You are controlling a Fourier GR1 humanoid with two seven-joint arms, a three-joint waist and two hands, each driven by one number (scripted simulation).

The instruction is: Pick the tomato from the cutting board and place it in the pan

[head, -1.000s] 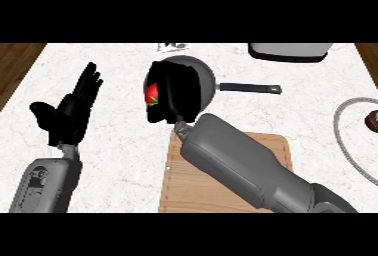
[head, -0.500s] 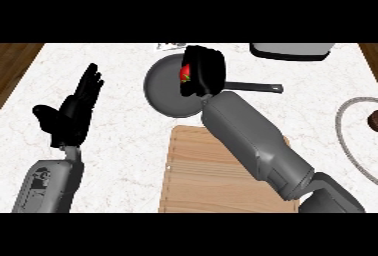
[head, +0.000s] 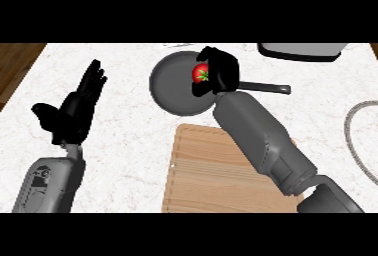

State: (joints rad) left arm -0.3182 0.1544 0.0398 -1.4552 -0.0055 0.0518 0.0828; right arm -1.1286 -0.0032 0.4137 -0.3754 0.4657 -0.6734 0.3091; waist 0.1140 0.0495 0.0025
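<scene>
Tomato [head: 201,73] sits pinched in my right robot hand [head: 218,75], fingers curled round it, held over the pan [head: 171,90] for release. Left robot hand [head: 74,110] rests spread, above the table.

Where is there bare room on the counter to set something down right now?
Bare marble lies between the left hand and the pan, and right of the right forearm up to the grey ring. The cutting board is bare left of the forearm. It is crowded over the pan, where the right hand holds the tomato.
</scene>
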